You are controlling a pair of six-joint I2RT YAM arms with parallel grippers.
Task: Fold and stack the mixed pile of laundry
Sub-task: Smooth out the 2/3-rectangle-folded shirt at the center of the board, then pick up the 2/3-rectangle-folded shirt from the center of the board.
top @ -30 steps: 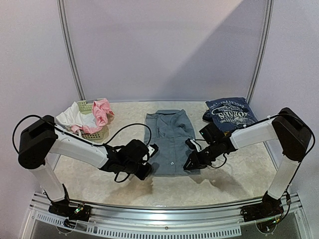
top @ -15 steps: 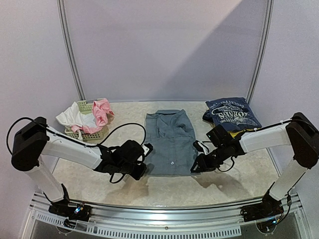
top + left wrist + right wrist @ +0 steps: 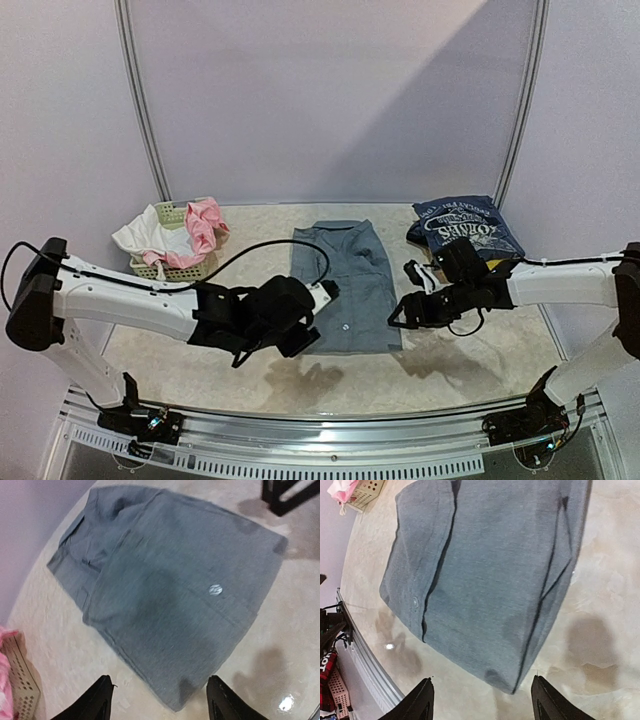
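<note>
A folded grey shirt lies flat in the middle of the table, also filling the left wrist view [image 3: 165, 590] and the right wrist view [image 3: 485, 565]. My left gripper [image 3: 322, 295] stands open just off its near left corner [image 3: 161, 702]. My right gripper [image 3: 398, 312] is open too, beside the near right corner [image 3: 481, 700]. Nothing sits between either pair of fingers. A folded navy printed tee [image 3: 463, 227] rests at the back right. Pink [image 3: 204, 224] and white [image 3: 145, 234] pieces lie heaped in the basket.
A pale-green lattice basket [image 3: 181, 268] stands at the back left, seen also at the edge of the left wrist view [image 3: 22, 685]. The table's metal front rail [image 3: 320, 440] runs along the near edge. Lilac walls close the back and sides.
Both grippers have opened and let go of the grey shirt's near corners. The left arm has shifted right and the right arm has drawn back to the right; the shirt now lies flat.
</note>
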